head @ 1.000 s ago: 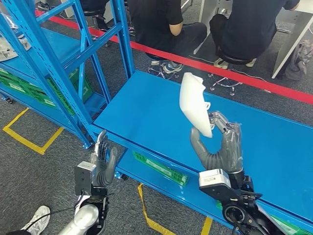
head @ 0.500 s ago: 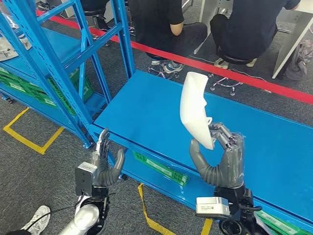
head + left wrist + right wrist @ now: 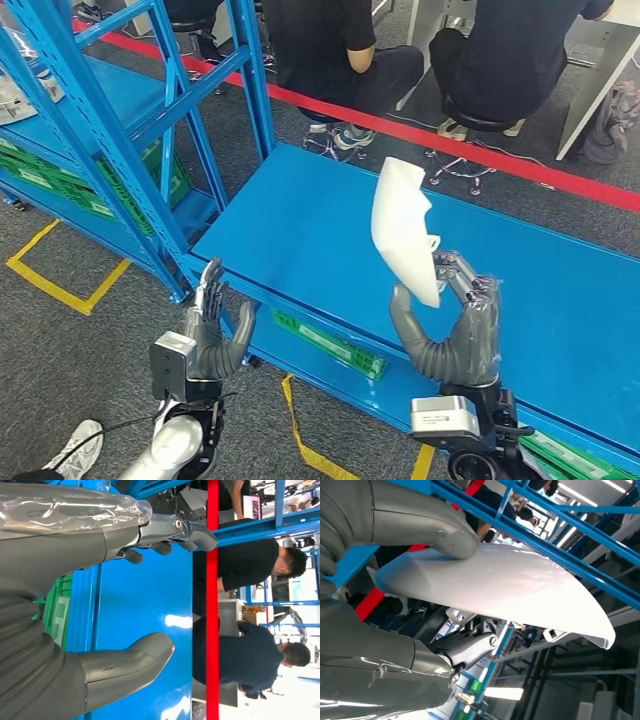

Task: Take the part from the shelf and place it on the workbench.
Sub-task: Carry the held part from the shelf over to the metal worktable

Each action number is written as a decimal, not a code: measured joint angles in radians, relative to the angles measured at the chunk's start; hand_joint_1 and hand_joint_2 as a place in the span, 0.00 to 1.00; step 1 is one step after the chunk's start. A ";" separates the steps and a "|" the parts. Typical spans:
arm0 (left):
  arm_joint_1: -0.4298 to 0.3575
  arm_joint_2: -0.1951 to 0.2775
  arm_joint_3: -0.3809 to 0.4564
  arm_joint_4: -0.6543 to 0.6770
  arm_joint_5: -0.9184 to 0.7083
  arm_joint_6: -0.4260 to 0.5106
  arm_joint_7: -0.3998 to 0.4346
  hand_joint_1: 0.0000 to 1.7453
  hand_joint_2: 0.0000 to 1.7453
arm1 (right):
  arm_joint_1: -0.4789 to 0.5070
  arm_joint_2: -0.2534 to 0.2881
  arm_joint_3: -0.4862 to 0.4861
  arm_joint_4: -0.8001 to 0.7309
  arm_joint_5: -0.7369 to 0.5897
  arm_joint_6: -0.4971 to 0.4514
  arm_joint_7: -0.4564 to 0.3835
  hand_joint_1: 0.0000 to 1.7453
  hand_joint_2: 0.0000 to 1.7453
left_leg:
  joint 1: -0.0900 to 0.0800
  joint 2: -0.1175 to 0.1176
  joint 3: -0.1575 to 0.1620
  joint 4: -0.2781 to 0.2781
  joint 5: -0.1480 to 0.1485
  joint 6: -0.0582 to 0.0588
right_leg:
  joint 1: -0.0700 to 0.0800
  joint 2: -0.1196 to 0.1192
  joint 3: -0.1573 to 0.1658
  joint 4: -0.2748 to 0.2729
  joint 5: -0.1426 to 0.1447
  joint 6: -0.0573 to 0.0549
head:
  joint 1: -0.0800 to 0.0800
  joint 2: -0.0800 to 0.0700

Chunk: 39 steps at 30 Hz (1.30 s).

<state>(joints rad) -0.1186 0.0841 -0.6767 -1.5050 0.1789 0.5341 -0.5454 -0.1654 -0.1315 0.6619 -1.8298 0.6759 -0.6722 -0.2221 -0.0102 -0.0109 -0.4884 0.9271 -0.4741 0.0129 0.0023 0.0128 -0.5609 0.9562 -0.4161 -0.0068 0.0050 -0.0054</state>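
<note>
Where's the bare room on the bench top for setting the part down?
The blue workbench top is bare all over: one open patch runs from the shelf upright to below the white part that the right hand holds, another lies to its right toward the far edge by the red floor line. The left hand crowds only the near left corner.

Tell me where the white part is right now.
In the head view the white part is right of centre, held up by the right hand above the near edge of the blue workbench, not yet set down.
</note>
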 joint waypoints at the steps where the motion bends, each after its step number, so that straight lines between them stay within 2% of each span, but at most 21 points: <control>1: 0.000 -0.001 0.000 -0.001 0.005 0.000 0.004 0.00 1.00 | 0.002 0.001 -0.001 -0.002 -0.013 0.000 -0.002 1.00 1.00 | 0.000 0.000 0.000 0.000 0.000 0.000 | 0.000 0.000 0.000 0.000 0.000 0.000 | 0.000 0.000; 8: -0.003 -0.008 0.000 -0.015 0.020 0.003 0.017 0.00 1.00 | 0.011 0.007 -0.017 -0.009 -0.045 0.000 -0.007 1.00 1.00 | 0.000 0.000 0.000 0.000 0.000 0.000 | 0.000 0.000 0.000 0.000 0.000 0.000 | 0.000 0.000; 12: -0.012 -0.017 0.000 -0.029 -0.007 0.027 0.057 0.00 1.00 | 0.014 0.013 -0.026 -0.011 -0.044 0.000 0.002 1.00 1.00 | 0.000 0.000 0.000 0.000 0.000 0.000 | 0.000 0.000 0.000 0.000 0.000 0.000 | 0.000 0.000; 18: -0.070 -0.050 -0.003 -0.074 -0.057 0.065 0.128 0.00 1.00 | 0.013 0.015 -0.031 -0.011 -0.013 0.000 0.049 1.00 1.00 | -0.002 0.000 -0.001 0.002 0.000 0.001 | -0.001 0.000 0.000 0.000 0.001 0.001 | 0.000 0.000; 22: -0.131 -0.076 -0.026 -0.113 -0.069 0.059 0.204 0.00 1.00 | 0.012 0.015 -0.031 -0.015 0.023 0.000 0.097 1.00 1.00 | -0.004 -0.001 -0.006 0.008 -0.001 0.002 | -0.002 -0.001 -0.003 0.000 0.003 0.004 | -0.004 0.000; 26: -0.176 -0.099 -0.045 -0.144 -0.041 0.039 0.249 0.00 1.00 | 0.013 0.015 -0.035 -0.024 0.044 0.000 0.110 1.00 1.00 | -0.006 0.000 -0.008 0.011 -0.001 0.009 | -0.004 0.001 -0.003 -0.002 0.006 0.010 | -0.005 0.000; 28: -0.191 -0.109 -0.051 -0.157 -0.020 0.025 0.256 0.00 1.00 | 0.014 0.015 -0.040 -0.031 0.048 0.000 0.117 1.00 1.00 | -0.001 0.000 -0.005 0.001 0.005 0.017 | -0.003 -0.001 -0.005 -0.001 0.004 0.016 | -0.006 0.000; 30: -0.212 -0.120 -0.062 -0.169 -0.002 0.010 0.261 0.00 1.00 | 0.014 0.015 -0.044 -0.036 0.058 0.000 0.129 1.00 1.00 | 0.007 -0.003 0.001 -0.014 0.015 0.026 | -0.003 -0.004 -0.029 0.046 -0.027 0.024 | -0.003 0.000; 33: -0.241 -0.135 -0.085 -0.181 0.014 -0.004 0.278 0.00 1.00 | 0.023 0.015 -0.048 -0.039 0.068 0.000 0.145 1.00 1.00 | 0.010 -0.014 0.002 -0.018 0.017 0.028 | -0.012 -0.006 -0.123 0.249 -0.115 0.036 | 0.015 0.000; 34: -0.248 -0.139 -0.092 -0.184 0.022 -0.008 0.284 0.00 1.00 | 0.027 0.015 -0.049 -0.039 0.067 0.000 0.146 1.00 1.00 | 0.011 -0.021 0.003 -0.017 0.016 0.026 | -0.017 -0.006 -0.144 0.292 -0.123 0.040 | 0.019 0.000; 35: -0.255 -0.141 -0.099 -0.186 0.030 -0.010 0.289 0.00 1.00 | 0.031 0.015 -0.050 -0.039 0.065 0.000 0.144 1.00 1.00 | 0.013 -0.029 0.004 -0.015 0.014 0.023 | -0.022 -0.006 -0.145 0.290 -0.108 0.044 | 0.020 0.000; 36: -0.263 -0.144 -0.107 -0.189 0.038 -0.012 0.292 0.00 1.00 | 0.033 0.014 -0.052 -0.039 0.062 0.000 0.141 1.00 1.00 | 0.016 -0.038 0.006 -0.012 0.011 0.018 | -0.027 -0.004 -0.126 0.248 -0.075 0.049 | 0.021 0.000; 37: -0.272 -0.146 -0.115 -0.192 0.046 -0.013 0.294 0.00 1.00 | 0.034 0.014 -0.054 -0.040 0.060 0.000 0.137 1.00 1.00 | 0.020 -0.048 0.008 -0.007 0.005 0.012 | -0.033 0.006 -0.095 0.177 -0.037 0.056 | 0.022 0.000; 38: -0.282 -0.148 -0.123 -0.196 0.053 -0.014 0.293 0.00 1.00 | 0.034 0.014 -0.056 -0.039 0.058 0.000 0.132 1.00 1.00 | 0.023 -0.057 0.007 -0.001 0.000 0.004 | -0.039 0.028 -0.061 0.112 -0.011 0.062 | 0.024 0.000; 39: -0.292 -0.151 -0.131 -0.199 0.062 -0.013 0.292 0.00 1.00 | 0.035 0.014 -0.058 -0.040 0.055 0.000 0.128 1.00 1.00 | 0.024 -0.066 0.002 0.008 -0.005 -0.004 | -0.043 0.050 -0.034 0.060 0.000 0.065 | 0.026 0.000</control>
<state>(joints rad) -0.4106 -0.0668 -0.8078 -1.7044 0.2407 0.5207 -0.2537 -0.1304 -0.1170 0.6041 -1.8702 0.7313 -0.6722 -0.0940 0.0142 -0.0765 -0.4864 0.9347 -0.4787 0.0093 -0.0408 0.0626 -0.5947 1.0163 -0.4165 0.0584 0.0310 -0.0055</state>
